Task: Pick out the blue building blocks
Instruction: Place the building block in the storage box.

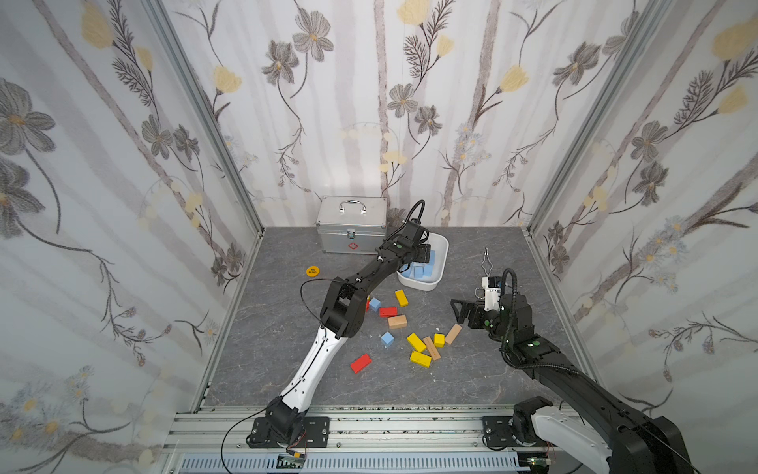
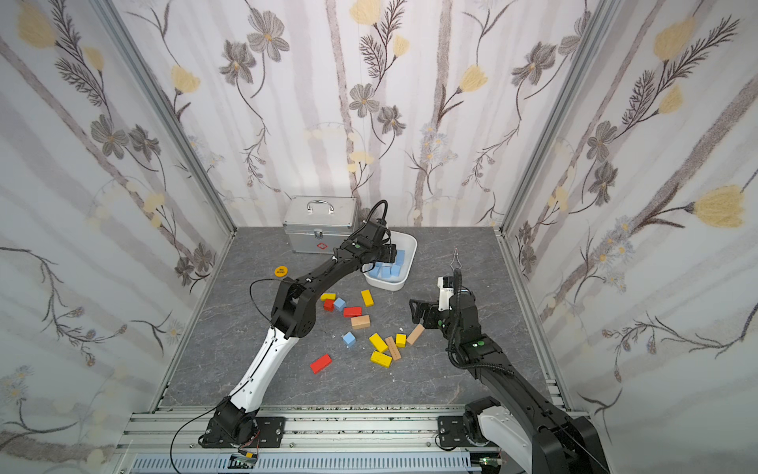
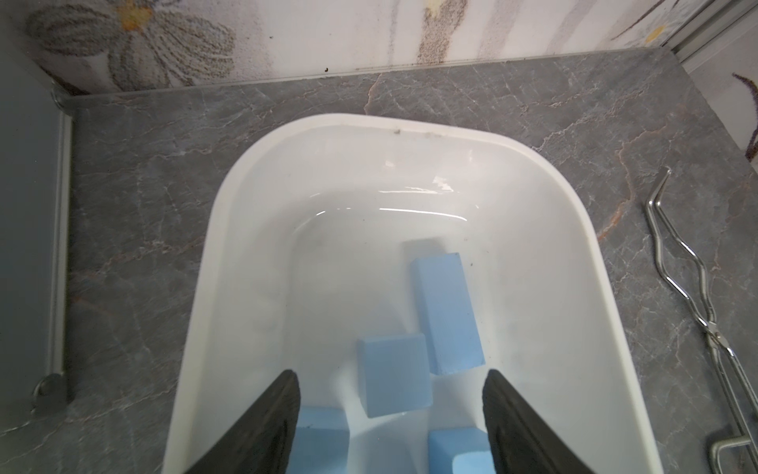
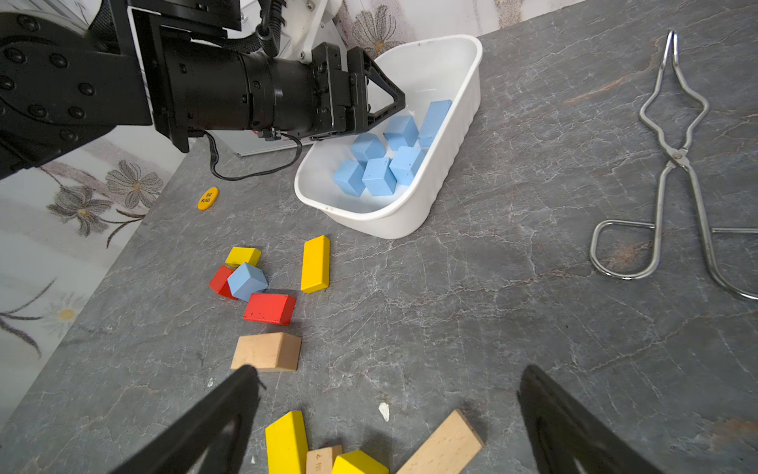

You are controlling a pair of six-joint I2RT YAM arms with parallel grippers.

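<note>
Yellow disc: we read "BIG BLIND" in dark letters on its face in the right wrist view. In both top views the print is too small for us.
Silver case: we see a red cross sign on its front, with no words.
Tan block: we see small stamped marks, too blurred to read.

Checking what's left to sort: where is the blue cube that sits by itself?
In both top views the blue cube sits mid-table, between the tan block and the red brick, just right of the left arm.
</note>
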